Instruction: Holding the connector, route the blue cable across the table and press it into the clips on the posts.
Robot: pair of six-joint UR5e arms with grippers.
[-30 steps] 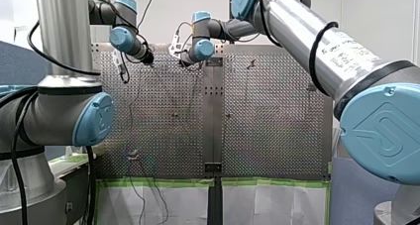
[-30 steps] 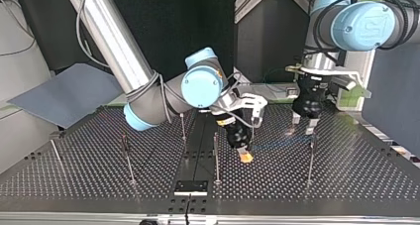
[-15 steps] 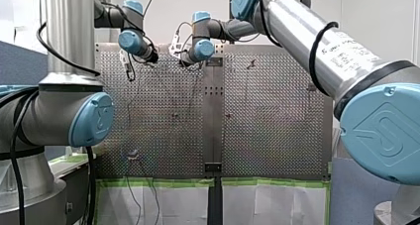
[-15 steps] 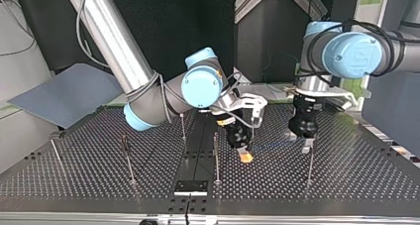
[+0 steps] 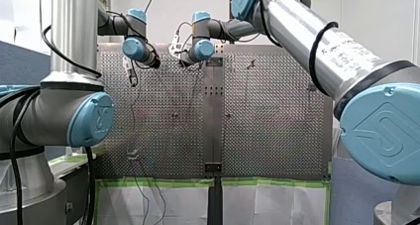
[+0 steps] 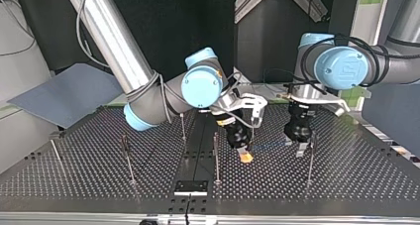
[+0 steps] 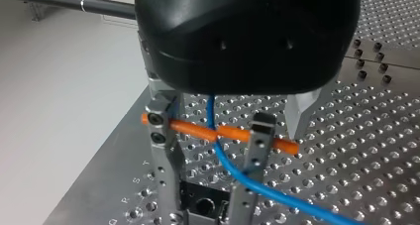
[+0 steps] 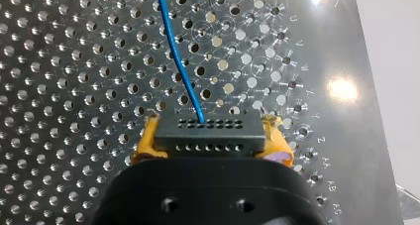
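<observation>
Perforated metal surface [image 5: 277,136] fills the front view, with both arms reaching toward its far end. Top view: my right tool [image 6: 243,154] sits low near the middle, and my left tool [image 6: 300,146] hangs just beside a thin post [image 6: 310,160], the blue cable [image 6: 267,145] strung between the two. Left wrist view: the metal fingers [image 7: 166,155] stand apart, and the cable runs loosely between them, crossing an orange rod [image 7: 230,132]. Right wrist view: yellow pads [image 8: 143,143] clamp the black connector [image 8: 207,133], from which the cable leads away.
</observation>
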